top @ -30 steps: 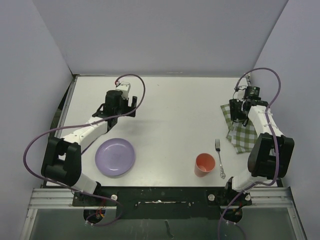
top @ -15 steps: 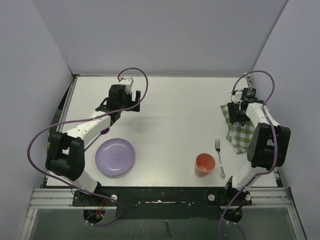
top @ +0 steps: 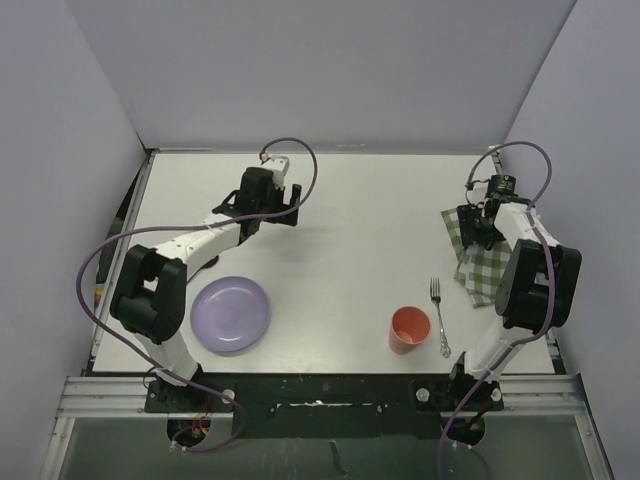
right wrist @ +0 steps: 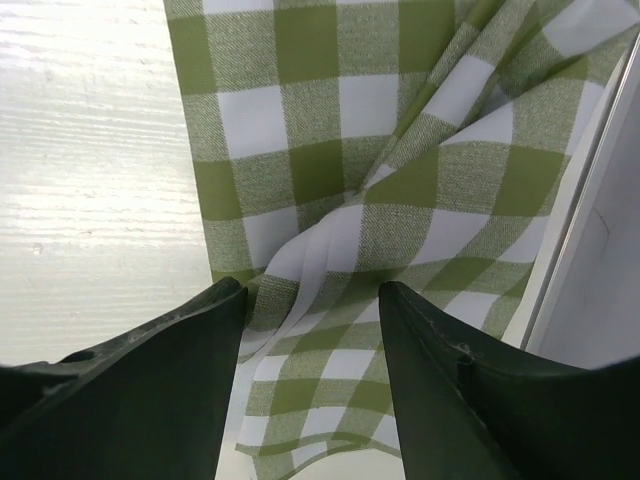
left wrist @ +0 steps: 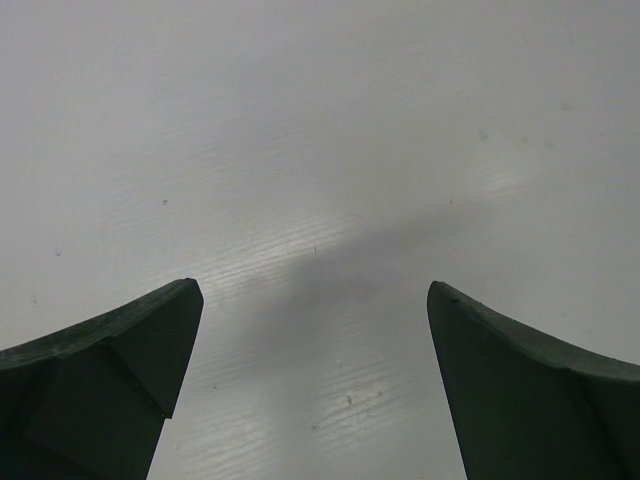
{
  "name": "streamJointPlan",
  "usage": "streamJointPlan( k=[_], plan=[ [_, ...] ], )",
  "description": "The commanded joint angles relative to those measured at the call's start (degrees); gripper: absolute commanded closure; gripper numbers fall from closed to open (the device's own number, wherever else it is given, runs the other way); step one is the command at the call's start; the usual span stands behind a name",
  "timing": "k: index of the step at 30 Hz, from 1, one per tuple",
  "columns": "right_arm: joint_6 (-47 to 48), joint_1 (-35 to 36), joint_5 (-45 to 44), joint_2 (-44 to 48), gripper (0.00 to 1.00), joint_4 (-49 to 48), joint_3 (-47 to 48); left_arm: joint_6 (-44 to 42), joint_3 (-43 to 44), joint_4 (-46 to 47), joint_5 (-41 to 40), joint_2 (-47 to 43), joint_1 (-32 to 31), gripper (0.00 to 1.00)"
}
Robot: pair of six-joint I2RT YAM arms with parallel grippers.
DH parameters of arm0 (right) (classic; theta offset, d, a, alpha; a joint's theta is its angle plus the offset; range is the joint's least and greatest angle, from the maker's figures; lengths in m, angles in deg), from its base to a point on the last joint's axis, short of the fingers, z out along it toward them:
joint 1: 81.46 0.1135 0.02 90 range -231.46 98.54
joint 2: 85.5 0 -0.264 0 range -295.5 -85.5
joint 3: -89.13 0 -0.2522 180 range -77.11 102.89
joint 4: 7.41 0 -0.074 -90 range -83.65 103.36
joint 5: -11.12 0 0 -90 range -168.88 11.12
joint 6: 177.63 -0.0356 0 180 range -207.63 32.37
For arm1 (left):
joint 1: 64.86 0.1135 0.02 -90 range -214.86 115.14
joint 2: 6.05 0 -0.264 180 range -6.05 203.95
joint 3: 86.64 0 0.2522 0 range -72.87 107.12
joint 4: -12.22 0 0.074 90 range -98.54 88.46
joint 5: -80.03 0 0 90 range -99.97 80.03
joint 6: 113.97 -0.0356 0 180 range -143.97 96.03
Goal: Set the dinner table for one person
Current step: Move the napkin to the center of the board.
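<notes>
Left tool, spread empty, has slid rightward; right tool gapes over cloth.

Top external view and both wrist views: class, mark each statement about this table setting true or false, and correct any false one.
1. The purple plate lies flat on the dinner table, near the left arm's base. True.
2. The fork stands inside the orange cup. False: it lies on the table just right of the cup.
3. The right arm's jaws stand open over the checked cloth. True.
4. The left arm's jaws are shut on the plate. False: they stand open over bare tabletop, holding nothing, and the plate lies apart from them.
</notes>
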Motion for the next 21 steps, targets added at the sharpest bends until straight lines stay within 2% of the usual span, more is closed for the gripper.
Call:
streamJointPlan(
  k=[1, 9, 12, 21],
  plan=[
    [-0.6, 0.8, 1.9, -0.1, 0.43, -0.4, 4.0, -1.1, 4.9, 1.0, 0.1, 1.9, -1.0, 0.02],
    [-0.4, 7.2, -1.1, 0.3, 0.43, 2.9, 6.6, -1.1, 6.5, 0.7, -0.3, 4.2, -2.5, 0.02],
    [-1.3, 7.3, -0.4, -0.6, 0.43, 3.7, 6.7, -1.3, 6.8, 0.7, -0.4, 4.5, -2.7, 0.02],
    [1.3, 5.0, -7.3, -1.3, 0.43, 0.7, 4.0, -1.9, 6.2, 1.1, -0.3, 4.9, -2.8, 0.02]
  ],
)
